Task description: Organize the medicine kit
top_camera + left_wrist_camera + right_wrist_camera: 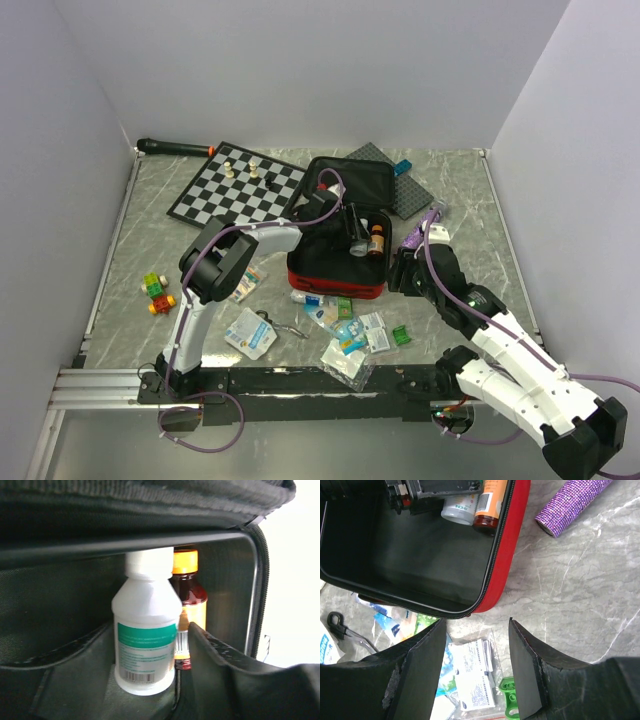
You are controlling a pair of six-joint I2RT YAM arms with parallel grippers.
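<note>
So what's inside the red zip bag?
Inside the soft red zip case, a white plastic bottle with a green label and a brown orange-capped bottle sit side by side. The left arm hides one part.

A chessboard (238, 187) carries a few chess pieces (253, 170). Just behind it lies a black stick (175, 148) with an orange tip. Well to its right are a grey baseplate (410, 195), a blue brick (402, 166) and a purple roll (424, 226). In front of it to the left are coloured bricks (157, 292), and far front-right a green brick (401, 336).
</note>
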